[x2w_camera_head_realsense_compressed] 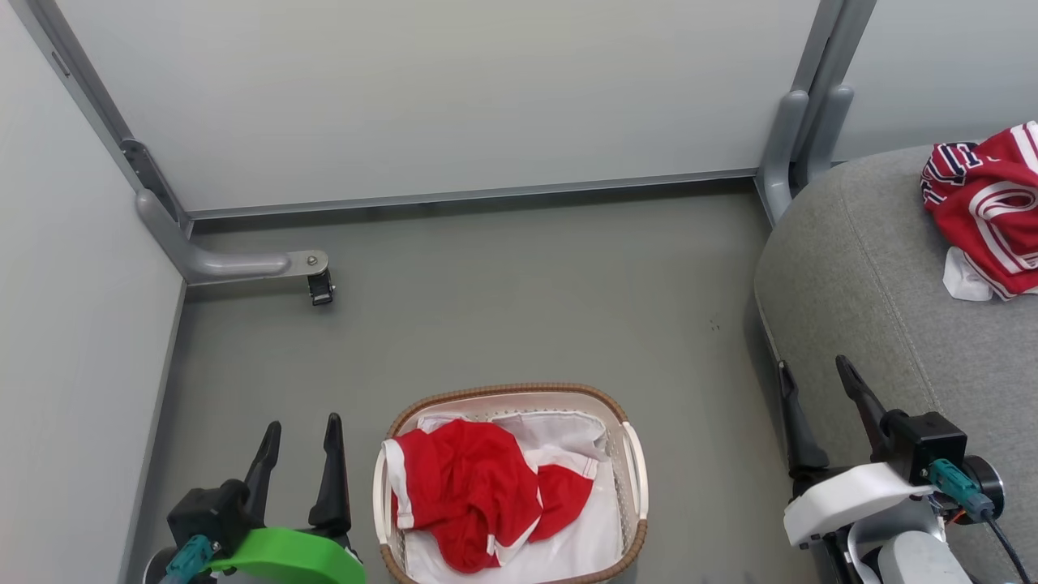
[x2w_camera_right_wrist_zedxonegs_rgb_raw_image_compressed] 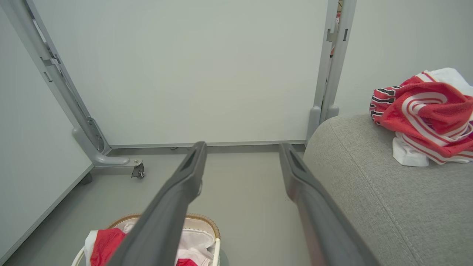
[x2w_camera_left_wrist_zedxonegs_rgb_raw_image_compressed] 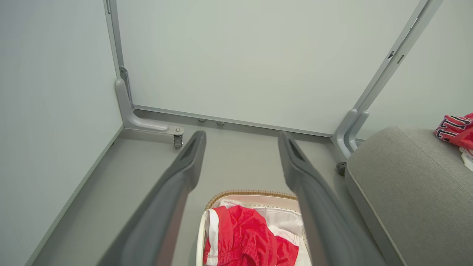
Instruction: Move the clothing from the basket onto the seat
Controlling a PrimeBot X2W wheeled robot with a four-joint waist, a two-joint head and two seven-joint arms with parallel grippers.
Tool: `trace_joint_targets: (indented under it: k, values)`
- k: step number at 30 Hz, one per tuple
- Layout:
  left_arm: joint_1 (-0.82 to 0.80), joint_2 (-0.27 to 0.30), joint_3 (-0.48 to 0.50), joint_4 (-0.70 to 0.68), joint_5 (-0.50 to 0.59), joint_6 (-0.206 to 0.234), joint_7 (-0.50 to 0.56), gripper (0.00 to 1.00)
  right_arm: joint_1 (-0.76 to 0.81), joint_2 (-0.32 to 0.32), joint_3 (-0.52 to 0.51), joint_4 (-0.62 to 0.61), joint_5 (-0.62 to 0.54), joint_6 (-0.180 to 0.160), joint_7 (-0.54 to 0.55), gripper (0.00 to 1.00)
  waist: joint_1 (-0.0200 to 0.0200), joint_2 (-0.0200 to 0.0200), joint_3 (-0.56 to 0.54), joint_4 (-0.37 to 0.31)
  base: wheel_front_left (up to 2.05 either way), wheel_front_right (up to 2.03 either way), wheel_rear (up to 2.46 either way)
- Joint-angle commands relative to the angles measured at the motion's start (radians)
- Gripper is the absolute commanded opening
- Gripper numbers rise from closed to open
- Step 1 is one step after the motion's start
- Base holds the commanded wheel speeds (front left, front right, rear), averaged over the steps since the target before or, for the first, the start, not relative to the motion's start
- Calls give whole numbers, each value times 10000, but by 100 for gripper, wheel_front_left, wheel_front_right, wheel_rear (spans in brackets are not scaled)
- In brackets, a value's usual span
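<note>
red jersey [x2w_camera_head_realsense_compressed: 466,487] crumpled in basket [x2w_camera_head_realsense_compressed: 620,414]; striped jersey [x2w_camera_head_realsense_compressed: 993,207] on seat [x2w_camera_head_realsense_compressed: 859,276].

Left tool [x2w_camera_head_realsense_compressed: 302,423] green-capped, right tool [x2w_camera_head_realsense_compressed: 812,363] white-capped.

Oval cream basket [x2w_camera_head_realsense_compressed: 507,390] with brown woven rim, standing upright, holds one crumpled red jersey [x2w_camera_head_realsense_compressed: 466,495] with white trim. To its right, apart from it, the grey upholstered seat [x2w_camera_head_realsense_compressed: 876,308] carries a second jersey [x2w_camera_head_realsense_compressed: 985,203], red-and-white striped, dark-lettered, lying bunched.
</note>
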Motion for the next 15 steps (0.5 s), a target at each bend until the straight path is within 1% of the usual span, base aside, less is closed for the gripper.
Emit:
trace_joint_targets:
  k: [1, 5, 15]
  values:
    - [222, -45, 76, 9, 73, -57, 8, 100, 128, -38, 66, 2, 93, -10, -20, 100, 1, -1, -20, 7, 0, 0, 0]
    - [293, -215, 170, 94, 197, -195, 7, 100, 208, -37, 162, 57, 88, -10, -20, 100, 1, -1, -48, 19, 0, 0, 0]
    - [269, -369, 375, 309, 393, -445, 6, 100, 180, -37, 219, 154, 125, -10, -20, 100, 1, -1, -83, 12, 0, 0, 0]
